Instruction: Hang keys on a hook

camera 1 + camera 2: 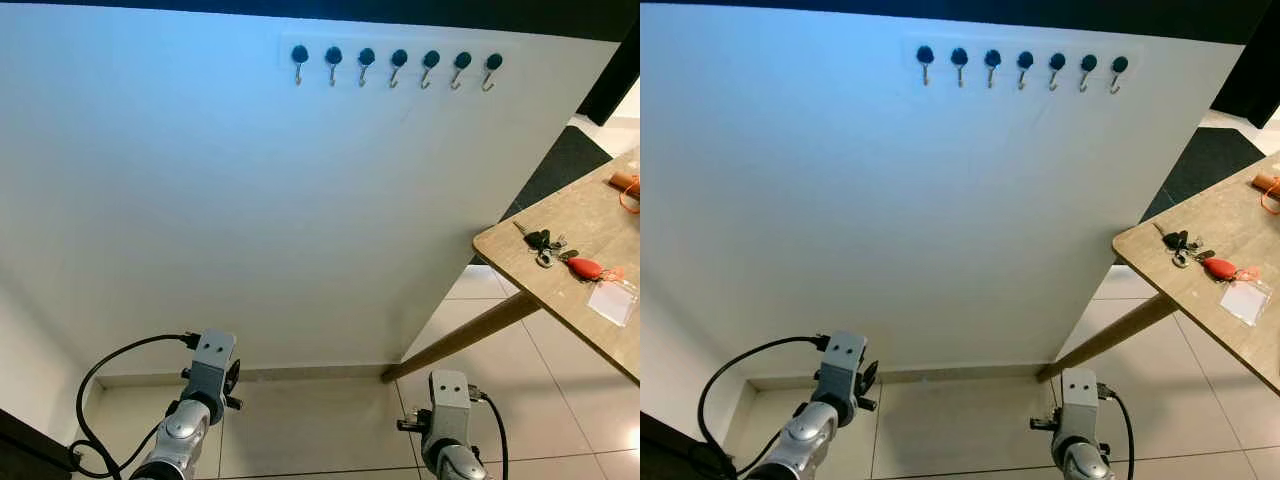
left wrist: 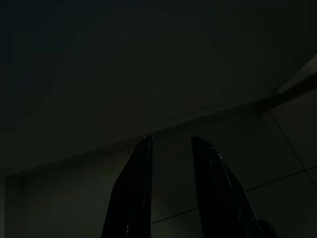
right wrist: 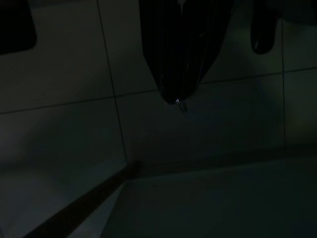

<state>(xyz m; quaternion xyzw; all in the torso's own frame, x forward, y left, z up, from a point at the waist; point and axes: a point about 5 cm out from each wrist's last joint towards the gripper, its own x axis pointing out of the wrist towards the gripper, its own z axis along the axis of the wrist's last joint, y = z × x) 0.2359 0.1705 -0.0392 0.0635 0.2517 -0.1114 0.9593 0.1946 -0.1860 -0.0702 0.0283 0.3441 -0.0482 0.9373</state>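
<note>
A bunch of keys (image 1: 545,245) with a red fob (image 1: 585,267) lies near the corner of a wooden table (image 1: 590,215) at the right. High on the white wall runs a row of several dark-capped metal hooks (image 1: 396,64), all bare. Both arms hang low by the floor, far below the hooks and the keys. In the dark left wrist view my left gripper (image 2: 171,141) is open, a gap between its two fingers, nothing held. In the right wrist view my right gripper (image 3: 177,99) is shut, fingertips together over the tiles.
A clear card sleeve (image 1: 612,300) lies beside the keys, and an orange object (image 1: 625,185) sits farther back on the table. A slanted wooden table leg (image 1: 460,340) reaches the tiled floor (image 1: 520,400). A dark mat (image 1: 565,165) lies beyond the wall's right edge.
</note>
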